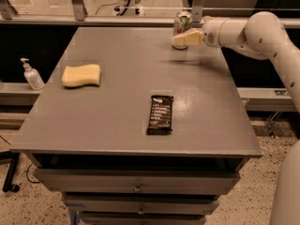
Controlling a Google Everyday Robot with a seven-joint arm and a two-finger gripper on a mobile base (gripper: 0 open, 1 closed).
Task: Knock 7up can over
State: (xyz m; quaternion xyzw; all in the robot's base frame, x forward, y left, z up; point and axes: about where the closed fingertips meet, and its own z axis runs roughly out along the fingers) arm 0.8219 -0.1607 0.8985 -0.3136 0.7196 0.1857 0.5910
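Note:
The 7up can (182, 21) stands upright near the table's far edge, right of centre, silver with green markings. My gripper (179, 40) reaches in from the right on a white arm and sits directly in front of the can's lower part, touching or nearly touching it. Its cream-coloured fingers (186, 38) point left and hide the can's lower middle.
A dark snack bar (160, 114) lies flat at the table's centre front. A yellow sponge (81, 75) lies at the left. A soap dispenser bottle (31, 75) stands on a ledge left of the grey table (117, 139). A glass barrier runs behind the table.

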